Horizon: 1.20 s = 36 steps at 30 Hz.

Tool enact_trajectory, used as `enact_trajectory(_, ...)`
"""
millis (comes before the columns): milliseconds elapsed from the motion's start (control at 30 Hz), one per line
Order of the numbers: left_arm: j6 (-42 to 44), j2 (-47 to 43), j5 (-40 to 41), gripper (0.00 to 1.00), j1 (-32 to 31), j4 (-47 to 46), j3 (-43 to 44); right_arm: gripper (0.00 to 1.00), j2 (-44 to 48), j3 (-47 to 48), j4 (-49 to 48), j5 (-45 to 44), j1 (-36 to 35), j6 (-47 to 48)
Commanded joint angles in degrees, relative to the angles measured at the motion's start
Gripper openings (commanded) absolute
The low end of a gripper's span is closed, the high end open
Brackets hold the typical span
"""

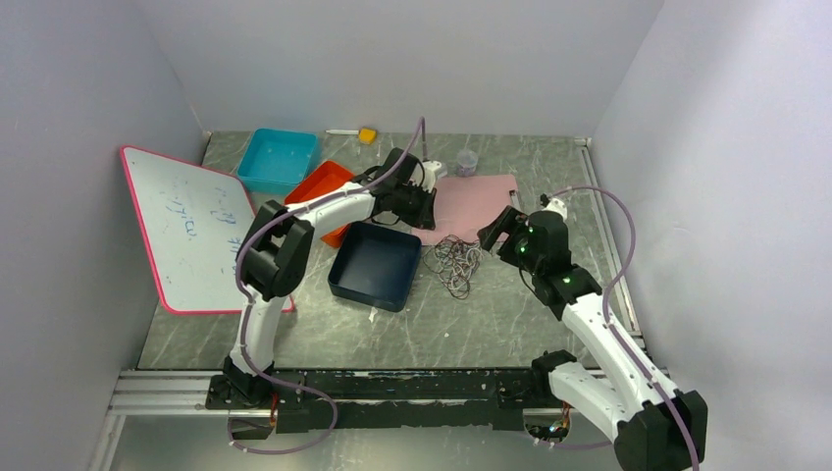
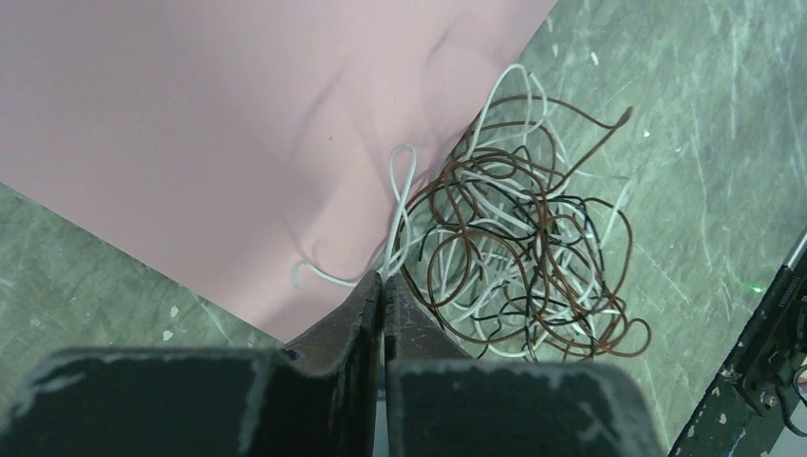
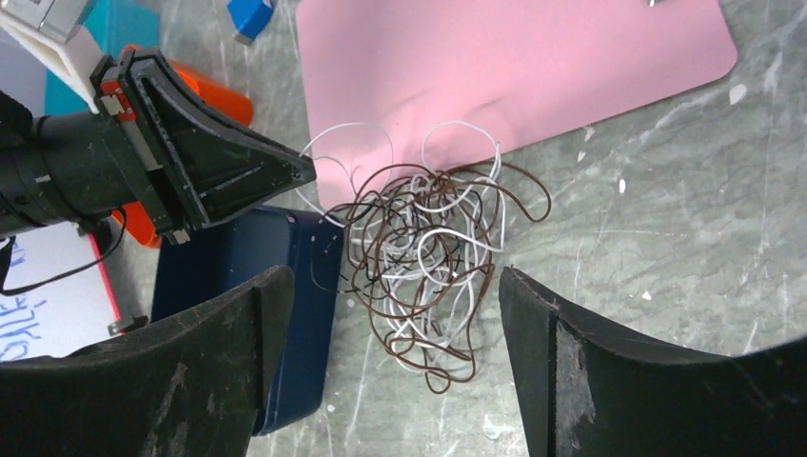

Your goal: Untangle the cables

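The cables are one small tangle of white, brown and black wires on the table, at the near edge of a pink mat. In the left wrist view the tangle lies just right of my left gripper. That gripper's jaws are pressed together on a white cable that runs from a loop on the mat into its tips. My left gripper reaches in from the left. My right gripper is open and empty. It hovers to the right of the tangle, pointing toward it.
A navy bin stands just left of the tangle. An orange bin and a teal bin are behind it. A whiteboard lies at the left. A small cup stands at the mat's far edge.
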State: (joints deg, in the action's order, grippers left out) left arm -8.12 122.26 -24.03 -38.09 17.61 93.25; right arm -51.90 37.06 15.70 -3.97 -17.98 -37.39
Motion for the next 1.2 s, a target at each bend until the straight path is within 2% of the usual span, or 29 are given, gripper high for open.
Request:
enact_trajectory(0, 1.34, -5.76, 0.81, 0.07, -1.05, -0.38, 0.16, 0.85, 3.17, -1.23, -3.7, -3.35, 0.03, -1.0)
enact_trajectory(233, 2.56, -10.04, 3.73, 0.07, -4.33, 2.43, 0.48, 0.89, 4.24, -0.58, -8.5, -9.76, -0.03, 6.22)
enact_trajectory(333, 2.05, -11.83, 4.08, 0.07, -5.31, 3.24, 0.87, 0.89, 5.06, -0.46, -10.05, -9.64, 0.04, 9.86)
enact_trajectory(567, -0.32, -15.09, 3.2, 0.07, -5.8, 5.45, 4.6, 0.88, 5.84, -2.19, -11.84, 0.08, 0.05, 14.32)
enact_trajectory(767, -1.44, -17.24, 1.92, 0.07, -6.09, 7.35, 8.42, 0.86, 8.24, -8.42, -23.85, 4.24, 0.08, 10.24)
enact_trajectory(1033, -1.9, -19.99, 2.34, 0.07, -6.86, 9.76, 9.52, 0.84, -0.22, -8.6, -35.56, 9.48, 0.01, 8.85)
enact_trajectory(1167, -2.7, -21.27, 2.18, 0.07, -6.96, 9.8, 9.31, 0.81, -4.34, -8.22, -41.67, 15.02, -0.01, 9.35)
